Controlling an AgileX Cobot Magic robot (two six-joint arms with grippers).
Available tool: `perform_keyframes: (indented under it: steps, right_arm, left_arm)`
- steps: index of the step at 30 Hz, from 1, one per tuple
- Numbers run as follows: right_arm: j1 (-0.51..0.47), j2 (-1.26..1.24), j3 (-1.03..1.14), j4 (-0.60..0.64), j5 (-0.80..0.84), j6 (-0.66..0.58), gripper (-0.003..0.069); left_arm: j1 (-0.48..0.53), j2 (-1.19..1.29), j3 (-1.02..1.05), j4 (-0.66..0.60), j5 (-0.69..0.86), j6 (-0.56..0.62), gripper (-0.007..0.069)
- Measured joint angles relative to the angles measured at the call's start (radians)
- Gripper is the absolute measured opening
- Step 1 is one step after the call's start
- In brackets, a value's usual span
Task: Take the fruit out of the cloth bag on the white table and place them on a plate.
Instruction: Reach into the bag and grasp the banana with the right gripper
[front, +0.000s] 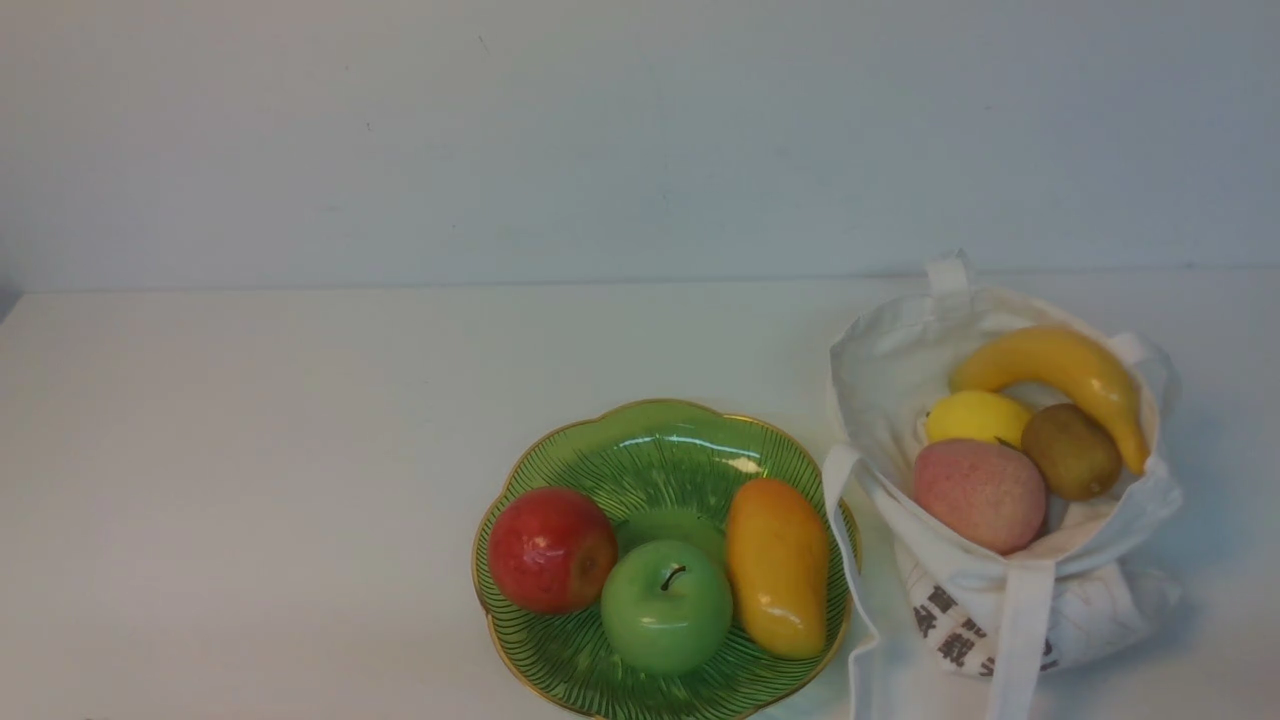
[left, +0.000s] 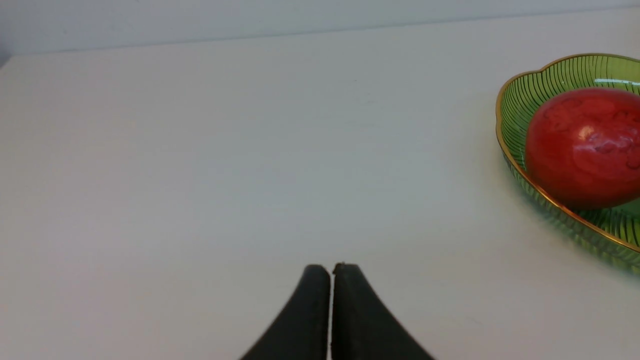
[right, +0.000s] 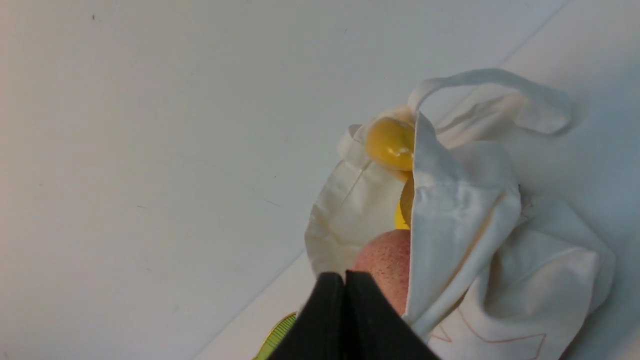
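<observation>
Dim, soft light, few hard shadows

Front view dim, cool grey on the wall (front: 640, 140). Small bright glare on the plate (front: 655, 460), highlight on the red fruit (front: 553, 550). Soft shading right of the bag (front: 1000, 560). Left wrist view: dark fingertips (left: 345, 272) blurry. Right wrist view: bluish shade beside bag, fingertips soft too. Light source unclear.

Dark Chinese characters (front: 941, 635) are printed on the side of the bag (front: 950, 545), low down below its open mouth. Two of them, side by side on a slant, read 承载. Others stand above and beside these, but folds and blur cut into them, and they cannot be read for sure.
</observation>
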Motion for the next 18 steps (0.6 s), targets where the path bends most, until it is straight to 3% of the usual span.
perform_keyframes:
  steps: [4, 8, 11, 14, 18]
  right_arm:
    - [0.000, 0.000, -0.070, 0.013, 0.036, -0.070, -0.0014]
    - [0.000, 0.065, -0.284, -0.079, 0.100, -0.198, -0.0014]
    - [0.000, 0.206, -0.437, -0.206, 0.236, -0.240, -0.0014]
    - [0.000, 0.438, -0.592, -0.366, 0.478, -0.250, -0.0013]
    - [0.000, 0.697, -0.704, -0.394, 0.607, -0.276, -0.0010]
  left_arm:
    - [0.000, 0.000, 0.000, 0.000, 0.000, 0.000, -0.0008]
    - [0.000, 0.000, 0.000, 0.000, 0.000, 0.000, -0.0008]
    - [0.000, 0.000, 0.000, 0.000, 0.000, 0.000, -0.0008]
    - [0.000, 0.000, 0.000, 0.000, 0.000, 0.000, -0.0008]
    - [0.000, 0.000, 0.000, 0.000, 0.000, 0.000, -0.0008]
